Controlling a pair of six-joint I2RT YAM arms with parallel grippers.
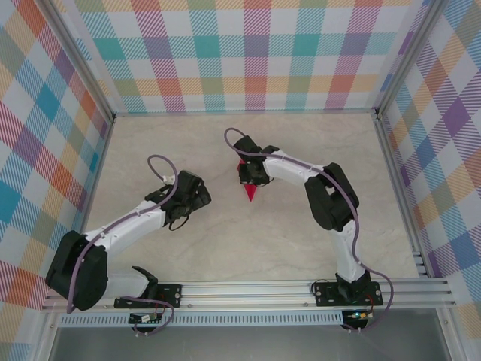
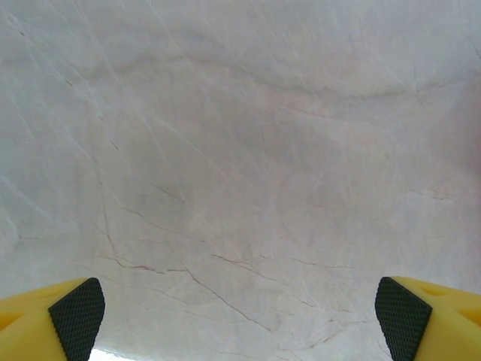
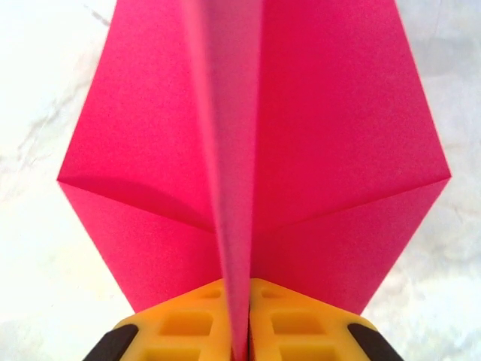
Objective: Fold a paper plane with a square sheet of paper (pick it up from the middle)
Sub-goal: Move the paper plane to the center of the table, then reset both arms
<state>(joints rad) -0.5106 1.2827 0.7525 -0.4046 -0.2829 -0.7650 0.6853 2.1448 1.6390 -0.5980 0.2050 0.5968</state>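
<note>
Top external view, plane and right pincer: the paper plane [image 1: 249, 192] is near the middle of the table, directly at the right gripper [image 1: 251, 177]; its pink tip comes out from under the pincer on the near side.
Right wrist view, grip: the right gripper [image 3: 239, 331] has its two yellow fingers pressed together on the raised middle fold of the paper plane [image 3: 323, 150], and no gap shows between them; one flap spreads to each side of the fold.
Height: I cannot tell if the plane touches the table or is lifted a little.
Left pincer: the left gripper [image 1: 198, 197] is well apart from the plane, to its left. In the left wrist view the left gripper [image 2: 240, 320] is spread wide, with nothing between the black pads [image 2: 75, 316], only bare table.
Room: walls [image 1: 248, 53] with a coloured check pattern stand on three sides.
Surface: the table [image 1: 301, 256] is pale, like marble, with thin veins; a metal rail [image 1: 255, 289] at the near edge carries both arm bases.
Direction of plane: the tip points toward the near edge.
Long axis: from far to near, in line with the right fingers.
</note>
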